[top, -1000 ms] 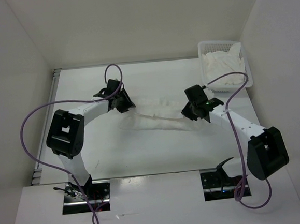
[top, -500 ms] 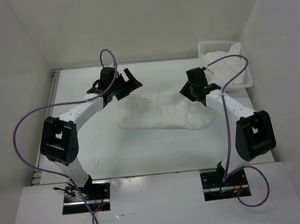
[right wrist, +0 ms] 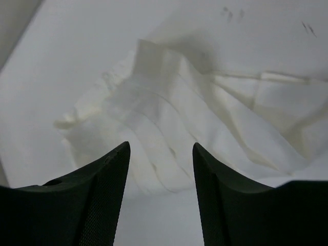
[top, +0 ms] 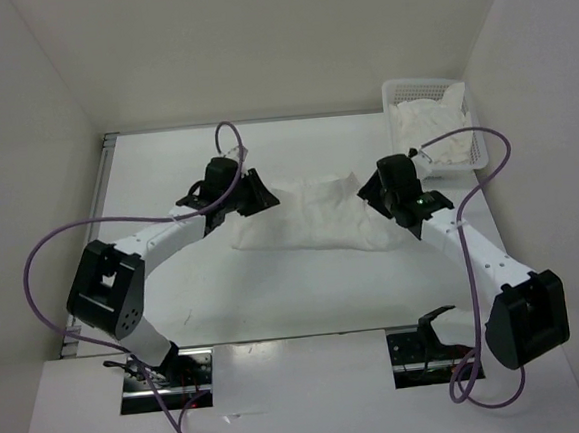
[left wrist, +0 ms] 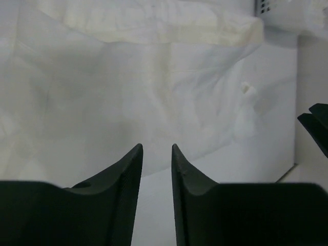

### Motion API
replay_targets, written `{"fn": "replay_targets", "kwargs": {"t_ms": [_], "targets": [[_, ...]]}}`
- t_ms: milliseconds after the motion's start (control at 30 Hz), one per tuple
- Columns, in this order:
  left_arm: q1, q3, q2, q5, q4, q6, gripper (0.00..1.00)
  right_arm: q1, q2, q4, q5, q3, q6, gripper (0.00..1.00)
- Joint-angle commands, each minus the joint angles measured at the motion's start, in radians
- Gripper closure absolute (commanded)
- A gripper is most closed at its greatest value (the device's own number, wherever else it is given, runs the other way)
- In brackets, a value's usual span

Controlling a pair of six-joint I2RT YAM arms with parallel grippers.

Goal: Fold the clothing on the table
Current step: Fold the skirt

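1. The large thin white fabric garment (top: 314,214) lies bunched in a long low mound across the middle of the top view, on the broad flat white tabletop (top: 276,298). White on white, its outline is hard to trace from above.
2. Only the wrist views show its detail: a thicker cream fold along the top of the left wrist view, a small white tab (left wrist: 248,88) right of centre, and faint ribbed lines down the folds in the right wrist view.
3. The left gripper (top: 263,191) sits at the mound's left end. From above its jaws are hard to read, but its wrist view shows black fingers (left wrist: 118,189) narrowly apart with nothing between them.
4. The right gripper (top: 370,192) sits at the mound's right end. Its fingers (right wrist: 97,189) stand wide apart and hold nothing, with fabric just ahead.
5. Grey marks (right wrist: 233,13) on the tabletop show in the right wrist view.
6. A dark shape (left wrist: 315,123) is cut off at the right edge of the left wrist view, and it is the tip of the right gripper.
7. At the upper right of the top view, a white mesh basket (top: 430,90) holds a white cloth heap (top: 428,125).
8. Purple cables (top: 43,266) loop off both arms.
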Motion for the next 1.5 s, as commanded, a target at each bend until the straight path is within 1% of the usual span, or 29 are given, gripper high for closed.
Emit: {"fn": "replay_targets", "kwargs": {"t_ms": [0,33,100,133,167,233,333,400,500,533,667,833,933,967,1000,1100,1167,1300,1333,1467], "targets": [[0.005,0.032,0.073,0.027,0.021,0.068,0.66,0.007,-0.038,-0.070,0.038,-0.106,0.073,0.41],[-0.004,0.049,0.089,0.039,0.021,0.068,0.76,0.007,-0.047,-0.081,0.047,-0.118,0.086,0.35],[-0.004,0.098,0.127,0.040,0.021,0.068,0.77,-0.003,-0.070,-0.081,0.036,-0.144,0.110,0.29],[-0.004,0.117,0.138,0.053,0.021,0.068,0.77,-0.033,-0.070,-0.081,0.027,-0.163,0.110,0.27],[-0.004,0.132,0.150,0.062,0.031,0.068,0.78,-0.049,-0.070,-0.072,0.001,-0.172,0.110,0.23],[-0.004,0.174,0.188,0.092,0.073,0.043,0.78,-0.093,-0.070,-0.072,-0.028,-0.199,0.110,0.21],[-0.015,0.232,0.260,0.136,0.111,0.016,0.81,-0.137,-0.070,-0.062,-0.065,-0.239,0.110,0.20],[-0.027,0.258,0.318,0.136,0.122,0.016,0.83,-0.150,-0.070,-0.052,-0.076,-0.267,0.110,0.18],[-0.038,0.286,0.395,0.188,0.152,-0.006,0.84,-0.150,-0.041,-0.052,-0.085,-0.281,0.120,0.17],[-0.038,0.286,0.411,0.188,0.162,-0.017,0.86,-0.150,-0.041,-0.052,-0.099,-0.290,0.120,0.17],[-0.057,0.286,0.474,0.178,0.162,-0.017,0.86,-0.159,-0.018,-0.052,-0.120,-0.310,0.120,0.16],[-0.075,0.306,0.537,0.178,0.172,-0.017,0.87,-0.159,-0.018,0.007,-0.163,-0.344,0.110,0.15],[-0.098,0.315,0.576,0.178,0.182,-0.026,0.87,-0.159,0.010,0.059,-0.178,-0.367,0.078,0.15],[-0.098,0.325,0.589,0.188,0.182,-0.026,0.87,-0.159,0.019,0.077,-0.179,-0.387,0.069,0.13],[-0.110,0.326,0.589,0.188,0.182,-0.026,0.87,-0.159,0.019,0.100,-0.189,-0.387,0.057,0.11],[-0.123,0.312,0.598,0.188,0.182,-0.026,0.87,-0.180,0.028,0.123,-0.201,-0.378,0.006,0.11],[-0.132,0.298,0.598,0.188,0.182,-0.026,0.87,-0.190,0.075,0.135,-0.226,-0.356,-0.023,0.11],[-0.132,0.238,0.534,0.170,0.192,-0.026,0.88,-0.204,0.151,0.135,-0.226,-0.299,-0.046,0.11],[-0.132,0.223,0.521,0.170,0.192,-0.026,0.88,-0.204,0.160,0.135,-0.202,-0.278,-0.046,0.11],[-0.098,0.192,0.486,0.170,0.192,-0.026,0.88,-0.246,0.221,0.157,-0.217,-0.247,-0.064,0.11]]}}
